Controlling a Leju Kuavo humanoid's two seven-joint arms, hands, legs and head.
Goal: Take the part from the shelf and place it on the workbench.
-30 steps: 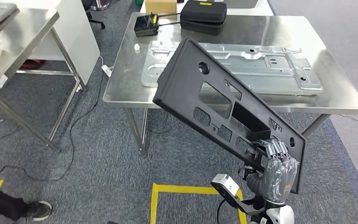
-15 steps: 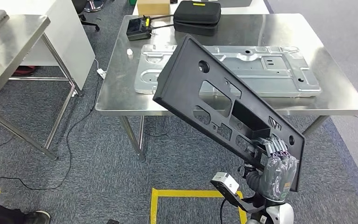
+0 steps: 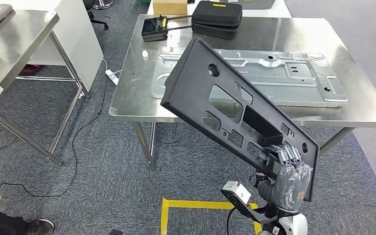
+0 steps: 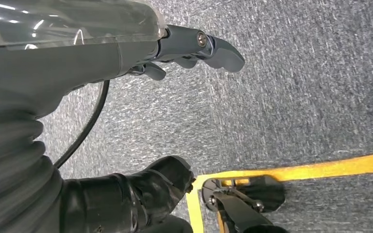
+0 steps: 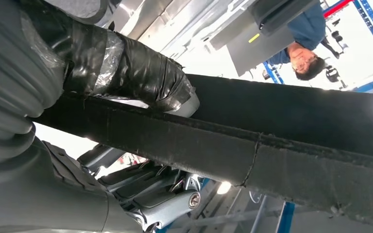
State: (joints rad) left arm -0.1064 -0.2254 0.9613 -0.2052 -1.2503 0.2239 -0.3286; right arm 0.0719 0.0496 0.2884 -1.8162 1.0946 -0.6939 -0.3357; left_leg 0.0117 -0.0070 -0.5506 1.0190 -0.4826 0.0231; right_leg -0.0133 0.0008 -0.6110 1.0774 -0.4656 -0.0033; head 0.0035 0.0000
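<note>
Even overhead light being cast, soft glare being thrown off the steel surface (image 3: pixel 293 34), right wrist background being blown out, left wrist foreground being blurred.

Grey carpet floor (image 3: pixel 103 161) – yellow tape line (image 3: pixel 196 203), second steel table (image 3: pixel 24 29) at left, black cable (image 3: pixel 78 142)

The part (image 3: pixel 235 110) looks like matt black moulded plastic, its edge rough and grainy in the right wrist view. Behind it, the workbench (image 3: pixel 303 34) is brushed steel with a soft sheen, and the panel (image 3: pixel 293 78) lying on it is dull stamped silver metal. The case (image 3: pixel 216 18) behind that panel seems a black fabric-covered shell. The floor (image 3: pixel 103 161) is coarse grey carpet.
</note>
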